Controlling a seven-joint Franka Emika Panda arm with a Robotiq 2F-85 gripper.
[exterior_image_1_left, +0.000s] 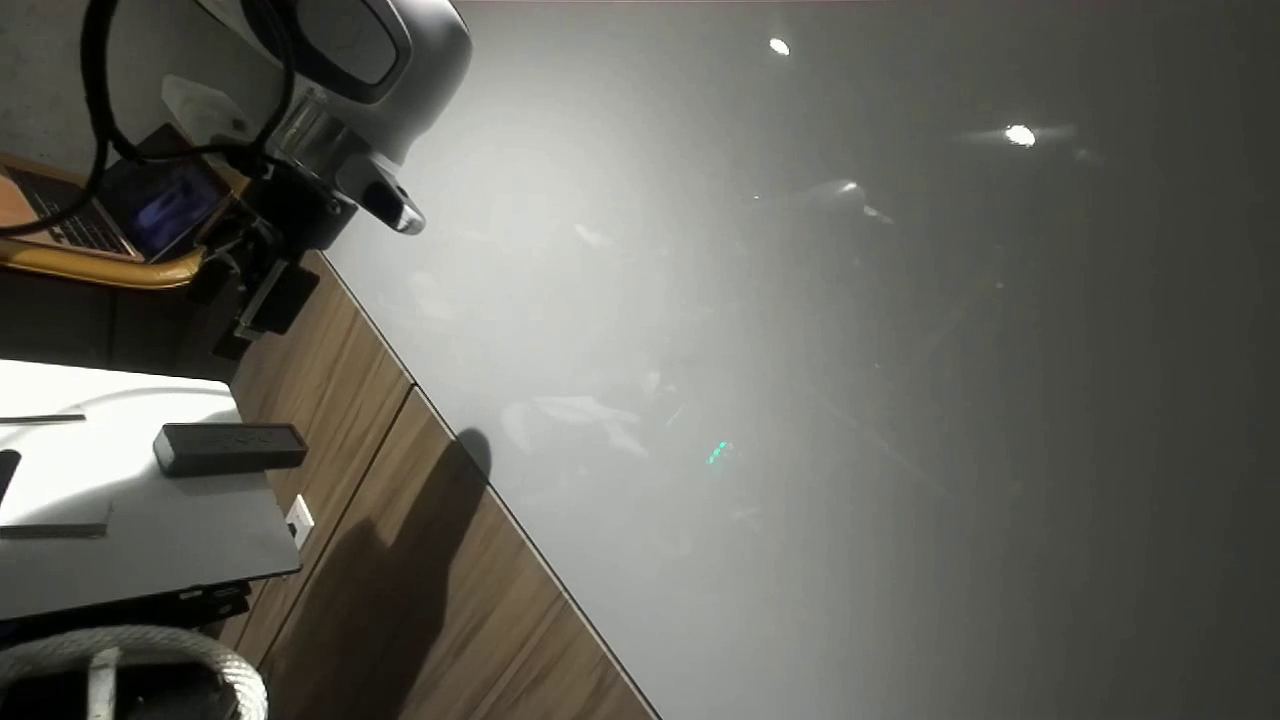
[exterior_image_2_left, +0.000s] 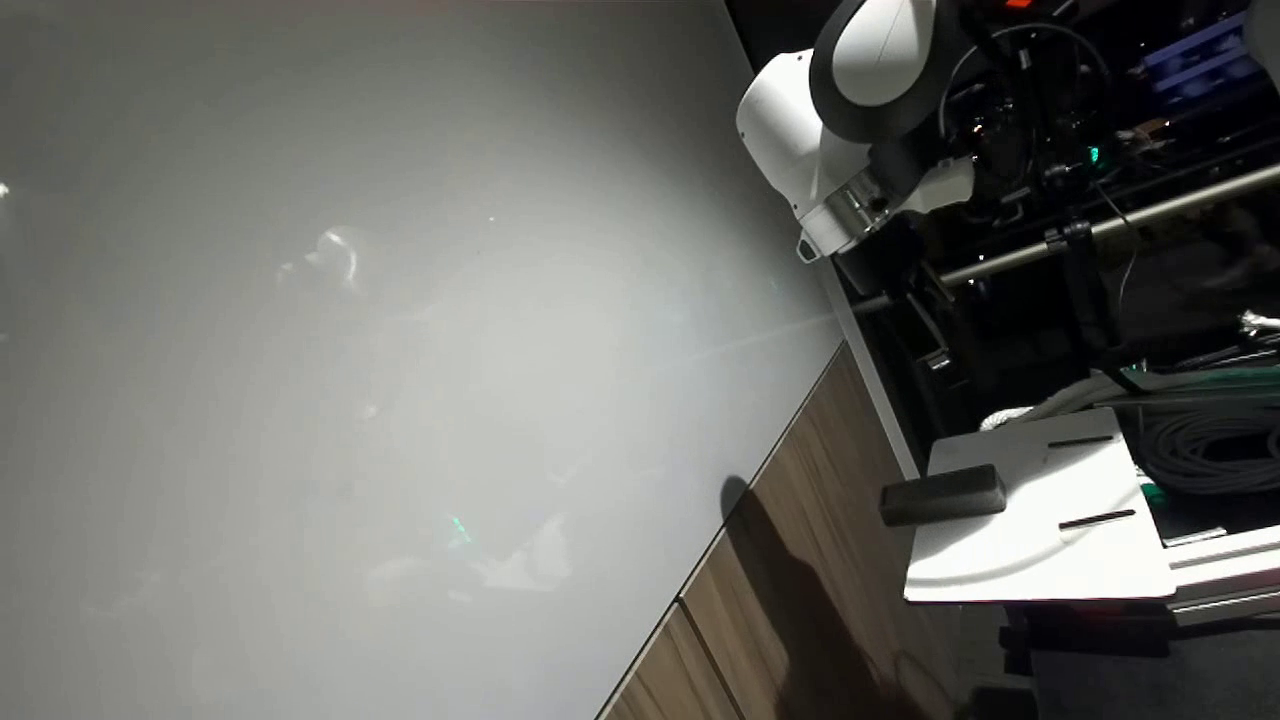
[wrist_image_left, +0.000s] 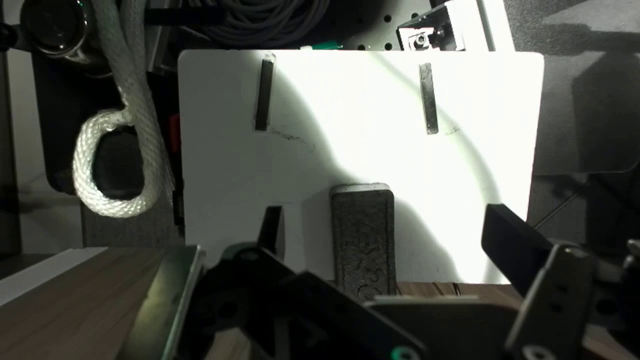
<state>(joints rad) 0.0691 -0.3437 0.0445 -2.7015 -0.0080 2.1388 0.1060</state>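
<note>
Spread and empty, the pincer (wrist_image_left: 386, 226) hangs above the dark block (wrist_image_left: 363, 242), whose long axis we see running crosswise to the pincer's span.

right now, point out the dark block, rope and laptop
Dark block (wrist_image_left: 364, 240): wrist view, centre of engraved face.
Rope (wrist_image_left: 136, 92): wrist view, strand above loop.
Laptop (exterior_image_1_left: 160, 200): in an exterior view, on its screen.
</note>
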